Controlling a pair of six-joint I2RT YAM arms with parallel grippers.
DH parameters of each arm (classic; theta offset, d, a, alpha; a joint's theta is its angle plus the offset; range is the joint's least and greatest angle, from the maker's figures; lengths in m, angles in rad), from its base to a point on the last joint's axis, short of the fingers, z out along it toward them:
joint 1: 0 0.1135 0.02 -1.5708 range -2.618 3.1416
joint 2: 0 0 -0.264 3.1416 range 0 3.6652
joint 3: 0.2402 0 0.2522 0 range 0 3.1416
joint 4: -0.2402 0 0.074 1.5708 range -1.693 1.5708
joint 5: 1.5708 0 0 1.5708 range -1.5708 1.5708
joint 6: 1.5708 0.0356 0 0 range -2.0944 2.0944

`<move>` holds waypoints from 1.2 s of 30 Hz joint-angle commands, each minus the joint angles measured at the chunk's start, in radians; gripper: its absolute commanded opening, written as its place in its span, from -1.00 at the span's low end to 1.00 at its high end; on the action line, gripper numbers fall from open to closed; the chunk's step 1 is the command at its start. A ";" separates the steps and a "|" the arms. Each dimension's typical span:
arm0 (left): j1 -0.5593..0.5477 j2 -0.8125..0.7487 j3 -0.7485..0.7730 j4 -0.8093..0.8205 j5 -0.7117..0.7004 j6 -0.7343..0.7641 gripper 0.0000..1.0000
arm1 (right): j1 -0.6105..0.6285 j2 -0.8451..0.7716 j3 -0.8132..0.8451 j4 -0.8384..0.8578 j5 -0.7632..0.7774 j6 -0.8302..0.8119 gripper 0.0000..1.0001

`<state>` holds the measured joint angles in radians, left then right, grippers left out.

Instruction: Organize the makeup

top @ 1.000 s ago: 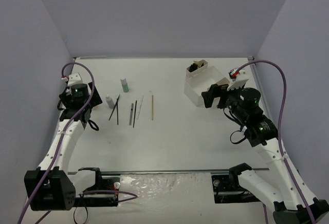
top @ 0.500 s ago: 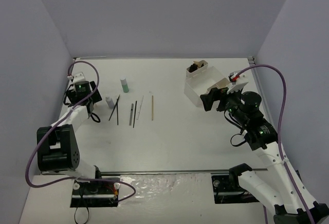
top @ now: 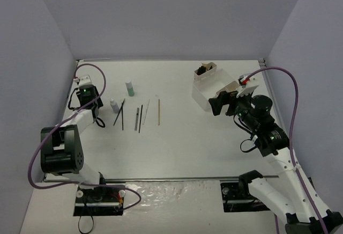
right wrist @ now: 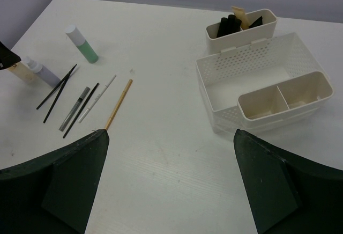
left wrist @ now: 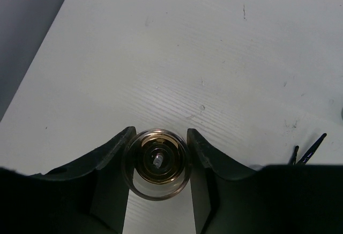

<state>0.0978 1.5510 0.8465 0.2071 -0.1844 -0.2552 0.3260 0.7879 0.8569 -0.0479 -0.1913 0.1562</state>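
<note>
White surface [top: 182, 143] with makeup laid out on it and two robot arms reaching over it.

The left jaws are closed in to the width of an amber bottle [left wrist: 155, 161], with one dark finger [left wrist: 110, 159] against each side of it. The bottle stands upright between them. Its long axis is vertical and its top points straight up, so from above it appears as a ring with a small stem at the centre. Just to the right of these jaws are the tips of two crossed black pencils [left wrist: 314, 147].

The right jaws are spread wide and hold nothing. They hang above the surface, and their dark fingers [right wrist: 64, 185] fill the lower corners of the wrist view. Ahead and to the left of them the thin pieces lie flat in a loose row, side by side. Their long axes run away from the jaws and slant a little to the right. After the crossed black pencils come a grey stick [right wrist: 75, 108], a black pencil [right wrist: 81, 109], a white pencil [right wrist: 97, 98] and a tan pencil [right wrist: 118, 104]. Past the row, a grey bottle [right wrist: 44, 73] and a green bottle [right wrist: 86, 49] stand upright. Ahead and to the right sits a white box [right wrist: 252, 51] with compartments. Just behind it is a smaller white holder [right wrist: 241, 36] with black pieces [right wrist: 228, 24] standing in it.
</note>
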 commanded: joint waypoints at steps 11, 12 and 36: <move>-0.003 -0.318 0.138 -0.166 0.025 0.004 -1.00 | -0.005 -0.036 0.018 0.077 -0.019 0.012 1.00; -0.009 -0.345 0.163 -0.198 0.042 -0.009 -1.00 | -0.005 -0.041 0.019 0.073 -0.019 0.014 1.00; -0.879 0.145 0.476 -0.103 0.105 0.062 -1.00 | -0.005 -0.061 0.012 -0.017 0.032 0.050 1.00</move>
<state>-0.7421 1.6588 1.2495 -0.0870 -0.0744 -0.2264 0.3260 0.7349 0.8539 -0.1082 -0.1830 0.1936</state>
